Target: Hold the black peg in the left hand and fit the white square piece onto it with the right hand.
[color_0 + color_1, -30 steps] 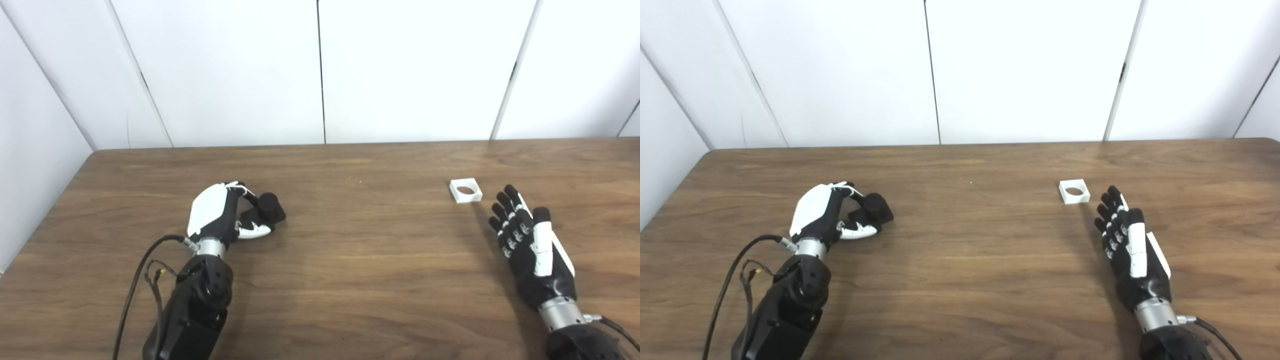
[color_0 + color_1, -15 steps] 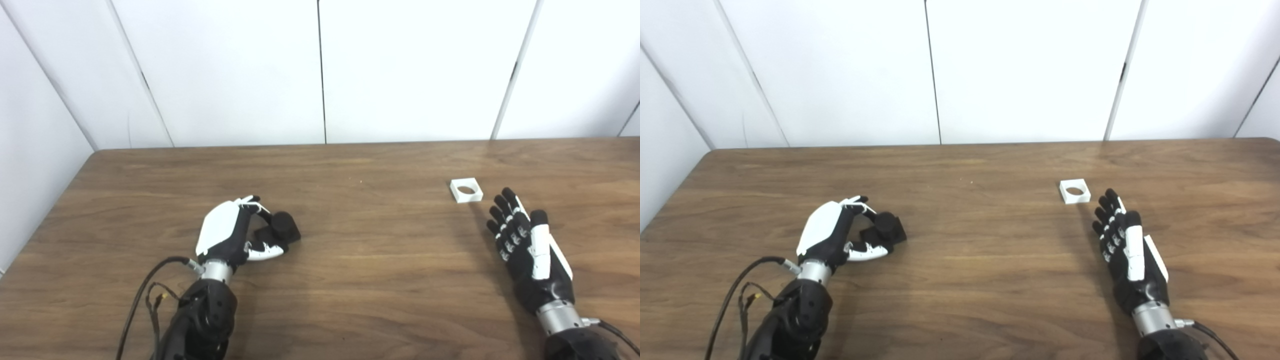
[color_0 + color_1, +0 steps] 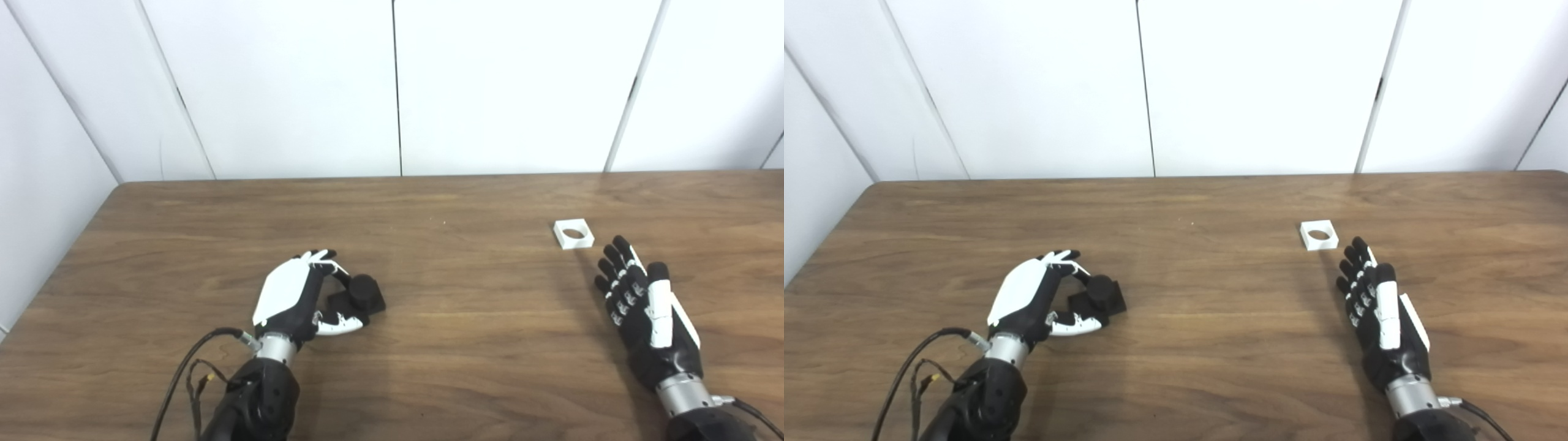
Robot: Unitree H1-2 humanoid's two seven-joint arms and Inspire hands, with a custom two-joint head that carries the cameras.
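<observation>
Nearest the camera on the left, the left robot hand (image 3: 297, 300) curls its fingers and thumb around the black peg (image 3: 358, 295), a short round post on a square black base, gripping it at the base. The peg stands upright, just to the right of the palm; whether its base touches the wooden table (image 3: 441, 318) cannot be told. Across the table on the right, the right robot hand (image 3: 643, 306) is held flat with its fingers straight and slightly spread, holding nothing. Just beyond its fingertips, a little to the left and not touching them, the white square piece (image 3: 573, 234) lies flat on the table, its round hole facing up.
</observation>
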